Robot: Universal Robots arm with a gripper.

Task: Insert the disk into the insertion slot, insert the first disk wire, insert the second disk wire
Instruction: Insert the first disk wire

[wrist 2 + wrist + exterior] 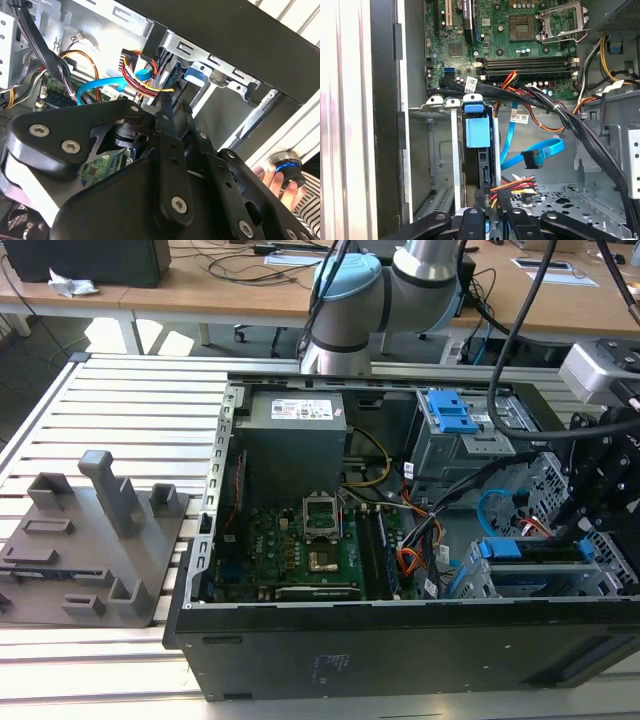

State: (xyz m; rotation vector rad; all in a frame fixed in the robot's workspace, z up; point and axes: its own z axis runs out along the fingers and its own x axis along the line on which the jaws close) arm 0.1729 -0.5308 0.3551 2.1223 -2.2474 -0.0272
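The disk (535,552) in its blue carrier (477,132) sits inside the insertion slot (520,585), the low grey cage at the case's corner on the exterior view's right. My gripper (585,515) hangs right over that cage. In both wrist views the red, yellow and black first disk wire (512,186) (150,82) ends between my fingertips (164,106) at the disk's rear edge, and the gripper (492,211) is part open around its plug. The light-blue second disk wire (547,149) (97,85) loops beside the cage with its connector end lying loose.
The open case holds a motherboard (300,540), a power supply (295,440) and a taller grey cage with a blue handle (450,415). Black cable bundles (570,120) cross near the slot. A grey fixture block (95,540) stands on the slatted table. A person's hand (272,177) rests by a blue-lit knob.
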